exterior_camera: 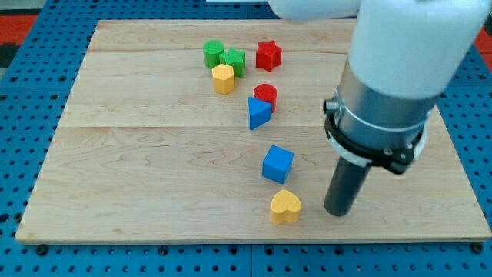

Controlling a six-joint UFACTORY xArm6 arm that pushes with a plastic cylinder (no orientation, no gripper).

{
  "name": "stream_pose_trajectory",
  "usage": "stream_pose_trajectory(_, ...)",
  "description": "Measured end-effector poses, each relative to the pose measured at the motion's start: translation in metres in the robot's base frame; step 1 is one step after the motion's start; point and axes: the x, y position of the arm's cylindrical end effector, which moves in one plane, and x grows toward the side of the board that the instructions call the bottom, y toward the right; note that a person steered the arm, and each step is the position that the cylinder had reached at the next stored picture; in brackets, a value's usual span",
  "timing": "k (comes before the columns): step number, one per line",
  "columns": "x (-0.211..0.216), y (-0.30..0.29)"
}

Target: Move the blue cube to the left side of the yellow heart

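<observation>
My tip (337,213), the lower end of a straight dark rod under a grey collar and a bulky white arm housing, rests on the pale wooden board (138,169) toward the view's lower right. It carries no jaws and holds nothing; it touches no block.

At about nine o'clock from my tip, near but clear of it, lies the yellow heart-shaped block (285,206), one of its kind, lobes toward the view's bottom. At roughly ten o'clock from my tip, and at about eleven o'clock from the heart, just beside it with a narrow strip of board between, sits the blue cube block (277,164). One such cube is present. It is a solid mid-blue, turned slightly so an edge faces the view's bottom, its top face lighter than its sides, resting flat.

Further out at eleven o'clock from the cube stands the blue triangular block (258,113), one counted, touching or nearly touching the red cylinder block (266,95) at its one o'clock; contact cannot be confirmed.

Toward the view's top sits a cluster: one yellow hexagonal block (223,78), one green cylinder block (213,54), one green block of unclear, star-like shape (234,61) pressed close between them, and one red star block (268,55) slightly apart at three o'clock.

Count: two blue, two red, two green, two yellow; eight blocks. The board lies on a blue perforated table (31,92).
</observation>
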Motion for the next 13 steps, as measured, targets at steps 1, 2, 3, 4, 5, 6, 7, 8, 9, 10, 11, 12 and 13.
stream_pose_trajectory(1,0.031,-0.026)
stream_pose_trajectory(2,0.030,-0.069)
stream_pose_trajectory(3,-0.001,-0.072)
stream_pose_trajectory(4,-0.004,-0.012)
stream_pose_trajectory(5,-0.024,0.059)
stream_pose_trajectory(6,-0.056,0.020)
stream_pose_trajectory(7,-0.079,-0.047)
stream_pose_trajectory(8,-0.082,-0.101)
stream_pose_trajectory(9,-0.099,-0.123)
stream_pose_trajectory(10,-0.100,-0.155)
stream_pose_trajectory(11,-0.108,-0.193)
stream_pose_trajectory(12,-0.070,-0.192)
stream_pose_trajectory(13,-0.055,-0.162)
